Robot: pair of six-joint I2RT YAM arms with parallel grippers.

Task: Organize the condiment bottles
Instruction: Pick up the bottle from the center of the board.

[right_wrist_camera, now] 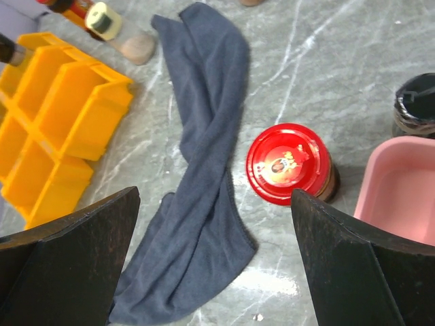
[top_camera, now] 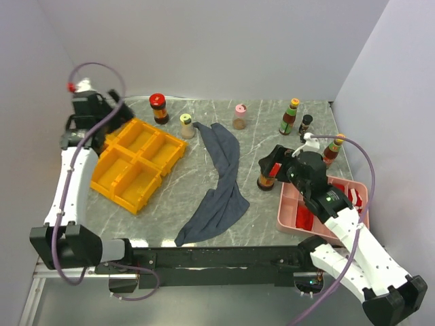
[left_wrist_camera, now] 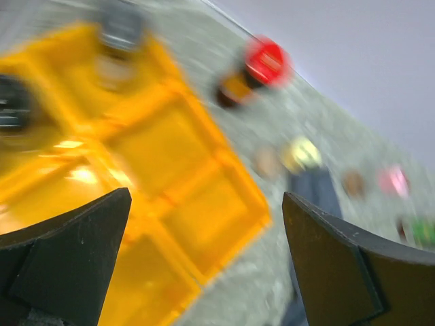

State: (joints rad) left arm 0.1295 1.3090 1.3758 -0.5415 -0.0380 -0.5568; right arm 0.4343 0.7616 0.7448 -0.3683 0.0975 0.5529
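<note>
Right gripper (right_wrist_camera: 214,193) is wide and empty, hanging over the table (right_wrist_camera: 340,61). Key relation: the red-lidded jar (right_wrist_camera: 289,173) stands upright below and just ahead. It sits off-centre toward the gripper's right finger, its lid edge right by that fingertip. No contact as far as the wrist view shows. The jar's long axis is vertical, lid facing up at the camera. My read: a small shift to the gripper's right centres the jar before any closing.

The right arm is clearly the nearer one. Left gripper (left_wrist_camera: 205,195) is well apart from this jar, over the yellow tray (left_wrist_camera: 170,156), also wide and empty.

Cloth (right_wrist_camera: 204,170) lies just left of the jar, running away ahead of the right gripper. Pink tray (right_wrist_camera: 394,190) is close on the jar's right, so the right finger could clip it.

From the left gripper, a second red-lidded jar (left_wrist_camera: 262,64) is ahead past the tray's far edge. Yellow-capped shaker (left_wrist_camera: 302,153) and pink-capped shaker (left_wrist_camera: 394,180) are ahead-right, on the table outside the tray.

Hard to make out:
- The left wrist view is motion-blurred. Two dark blobs in the tray's far compartments may be bottles, can't tell.
- A green smear is cut off at its right edge.
- In the right wrist view, a black round thing beyond the right finger is cropped and unidentified.
- That finger also hides part of the gap between jar and pink tray.
</note>
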